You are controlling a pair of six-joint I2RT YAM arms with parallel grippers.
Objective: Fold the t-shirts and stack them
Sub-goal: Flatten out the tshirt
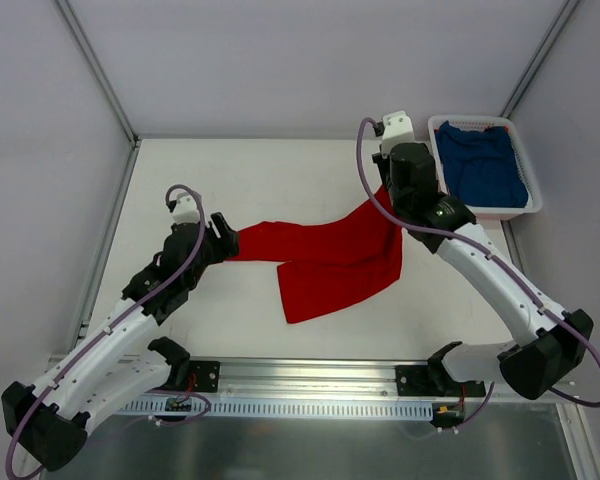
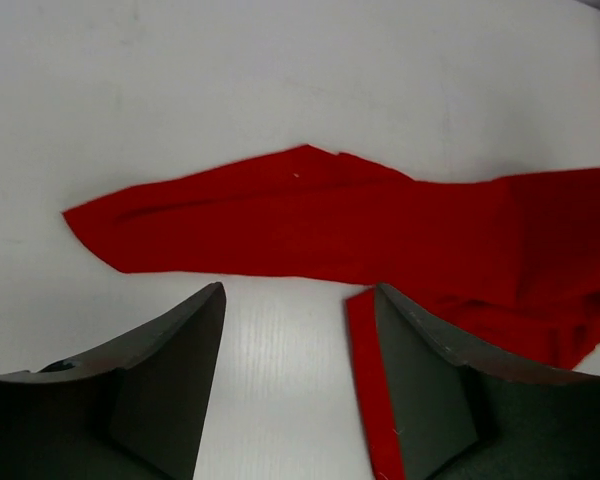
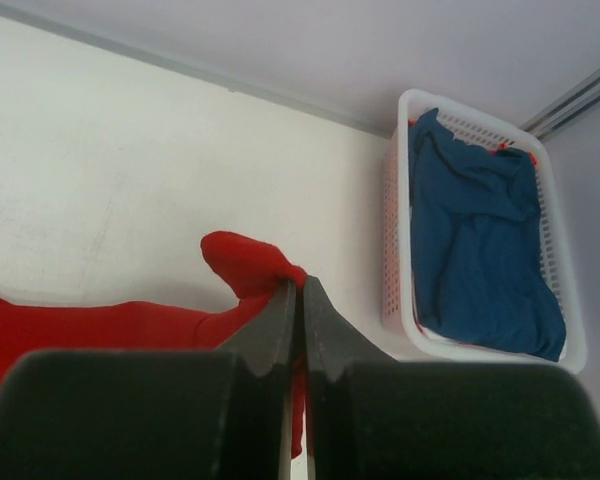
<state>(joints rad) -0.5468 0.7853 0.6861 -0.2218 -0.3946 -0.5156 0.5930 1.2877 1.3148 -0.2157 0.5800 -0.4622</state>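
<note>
The red t-shirt [image 1: 330, 255] lies stretched across the middle of the table, partly doubled over, one end toward each arm. My left gripper [image 1: 225, 240] is at its left end, open. In the left wrist view the fingers [image 2: 180, 360] stand apart over bare table, and the red t-shirt [image 2: 310, 215] lies just beyond the tips, with a strip of it along the right finger. My right gripper [image 1: 388, 190] is shut on the shirt's right end. In the right wrist view the pinched red cloth [image 3: 245, 262] bunches up at the gripper's [image 3: 300, 285] tips. The blue t-shirt [image 1: 485, 165] lies crumpled in the basket.
The white slatted basket [image 1: 500, 212] stands at the table's back right corner, close to my right gripper; its wall [image 3: 395, 250] shows in the right wrist view with the blue t-shirt [image 3: 475, 240] inside. Metal frame posts and grey walls border the table.
</note>
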